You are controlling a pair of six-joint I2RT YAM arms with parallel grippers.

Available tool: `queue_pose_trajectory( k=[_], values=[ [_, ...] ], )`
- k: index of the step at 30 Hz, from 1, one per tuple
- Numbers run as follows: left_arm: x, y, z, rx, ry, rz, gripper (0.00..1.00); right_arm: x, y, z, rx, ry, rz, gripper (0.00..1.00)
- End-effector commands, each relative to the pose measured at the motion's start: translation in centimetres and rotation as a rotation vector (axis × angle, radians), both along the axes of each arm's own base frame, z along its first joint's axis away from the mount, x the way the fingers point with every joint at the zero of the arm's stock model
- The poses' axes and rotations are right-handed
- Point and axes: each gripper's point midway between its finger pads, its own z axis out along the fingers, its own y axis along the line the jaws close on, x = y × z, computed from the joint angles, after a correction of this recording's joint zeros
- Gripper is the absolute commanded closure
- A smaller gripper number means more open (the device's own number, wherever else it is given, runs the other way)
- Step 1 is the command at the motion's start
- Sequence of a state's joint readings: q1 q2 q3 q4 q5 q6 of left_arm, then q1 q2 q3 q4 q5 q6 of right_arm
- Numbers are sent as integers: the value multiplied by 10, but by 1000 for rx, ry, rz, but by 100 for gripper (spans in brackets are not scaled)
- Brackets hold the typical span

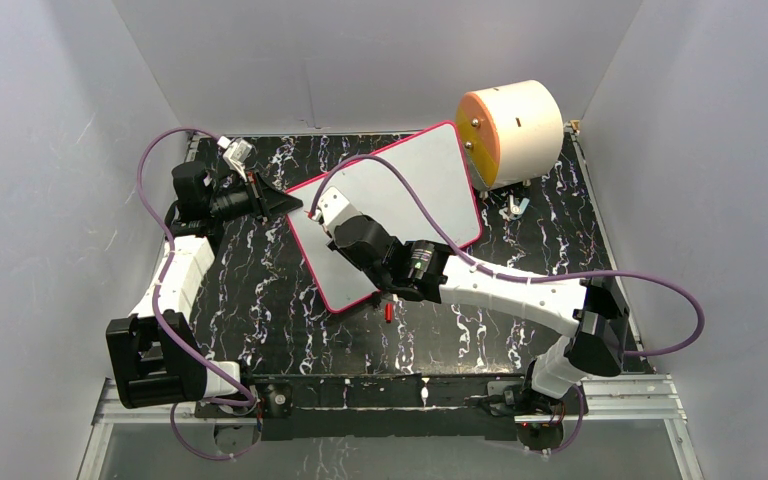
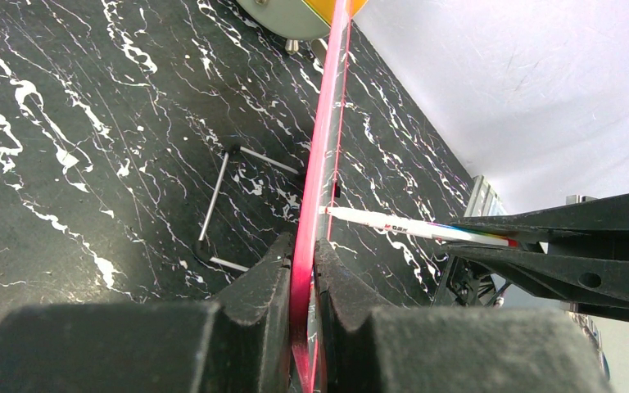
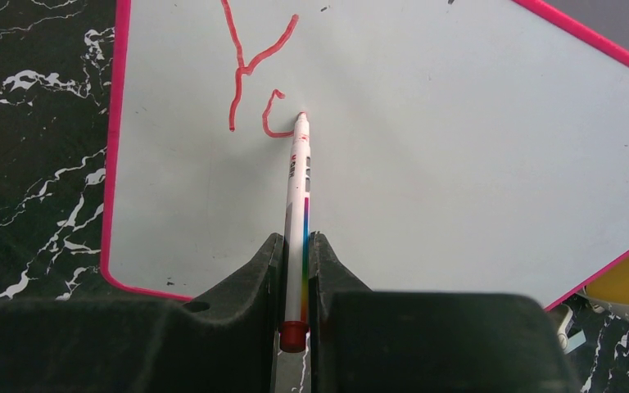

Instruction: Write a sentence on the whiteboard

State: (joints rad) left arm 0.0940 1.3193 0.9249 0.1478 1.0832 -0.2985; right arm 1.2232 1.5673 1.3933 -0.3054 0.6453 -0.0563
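Gripping the pink-red frame at one edge, the left tool (image 2: 303,246) has its jaws pressed together on the whiteboard (image 3: 459,147), and its wrist camera sees the board edge-on as a thin pink line running away across the table (image 1: 280,330). From above, the board lies tilted at an angle to the table's sides, one rounded corner towards the near edge and another towards the cream cylinder (image 1: 520,130) with the orange face at the far right. Most of the white face to the right of and below the writing is bare, and open dark surface lies between the board and the arm bases. The right tool (image 3: 296,241) is clamped on a slim white marker (image 3: 299,188), which points away from it with the tip touching the board near the upper left corner. The writing (image 3: 250,65) consists of a red "Y" and a small hooked stroke, and the tip sits at the end of that stroke. A red cap (image 1: 388,312) lies on the table just beside the board's near corner, and a wire stand (image 2: 221,205) lies flat behind the board. The table is black with white marbling, enclosed by plain pale walls (image 1: 60,150) on three sides.
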Motion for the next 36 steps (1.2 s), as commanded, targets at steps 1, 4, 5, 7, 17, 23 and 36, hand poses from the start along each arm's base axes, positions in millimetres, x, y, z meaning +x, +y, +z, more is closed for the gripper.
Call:
queue_pose_trajectory(
  k=[1,4,5,7,17,23,36],
  values=[
    [3,2,-10,30,33,28,100,11,10,18,74,-42,-24,100],
    [3,2,-11,29,34,29,100,11,13,19,78,-43,-17,100],
    [4,2,-11,30,33,28,100,11,14,20,81,-44,-15,100],
    [4,2,-11,30,33,28,100,11,15,19,81,-43,-10,100],
    [3,1,-10,30,32,27,100,8,22,22,99,-36,19,100],
    [4,2,-10,30,31,29,100,7,25,21,101,-32,31,100],
    [4,2,-10,30,32,30,100,4,27,22,99,-24,60,100]
  ],
)
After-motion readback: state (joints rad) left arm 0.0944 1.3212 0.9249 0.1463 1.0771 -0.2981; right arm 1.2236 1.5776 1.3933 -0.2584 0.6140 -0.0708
